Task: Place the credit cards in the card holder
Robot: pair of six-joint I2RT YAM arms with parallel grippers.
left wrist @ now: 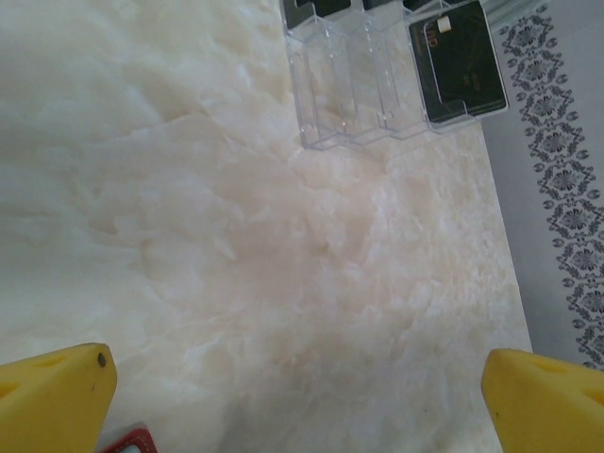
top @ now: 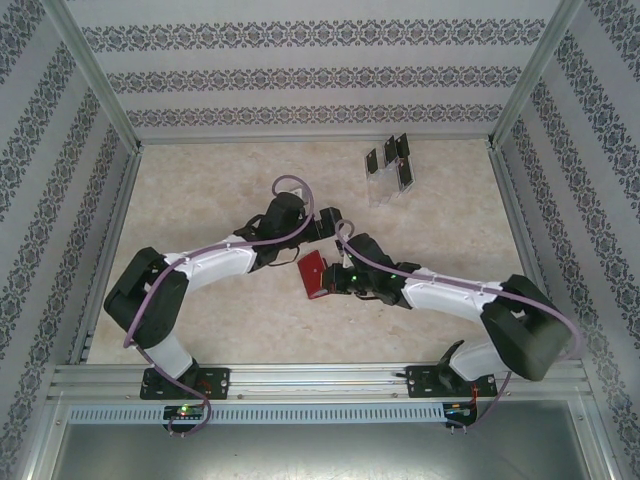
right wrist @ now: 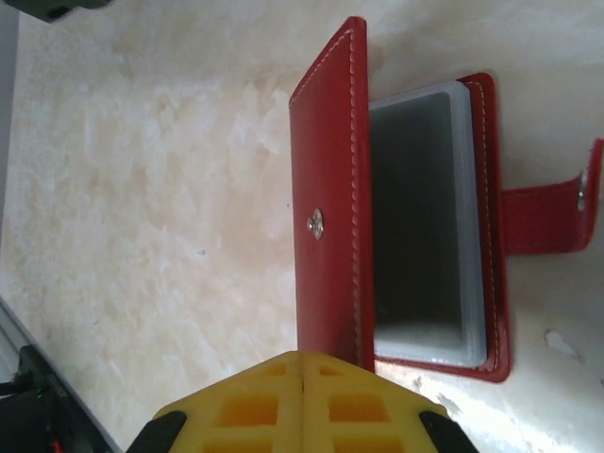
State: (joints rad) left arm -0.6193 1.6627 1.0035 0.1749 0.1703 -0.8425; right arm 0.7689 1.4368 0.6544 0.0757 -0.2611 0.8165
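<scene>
Black rectangular credit cards [left wrist: 462, 66] sit in the clear plastic rack [left wrist: 349, 85] beyond the red folding card holder [right wrist: 330, 217]. Our right fingers [right wrist: 245, 406] are closed at its raised cover, left fingers [left wrist: 57, 396] spread; we should prop it wide.

Work surface: the tabletop [top: 200, 190] has a pale cream, marble-patterned finish, matt, with soft mottling. Enclosure: the far wall [top: 310, 70], left wall [top: 50, 170] and right wall [top: 600, 150] are white, papered with horizontal bands of dark floral ornament. Aluminium posts [top: 93, 72] rise at the two far corners. An aluminium rail [top: 320, 378] runs across the near edge, with a slotted white strip [top: 320, 412] just nearer and a grey metal panel [top: 300, 452] nearest. Lighting is even and diffuse. Shadows are faint.
</scene>
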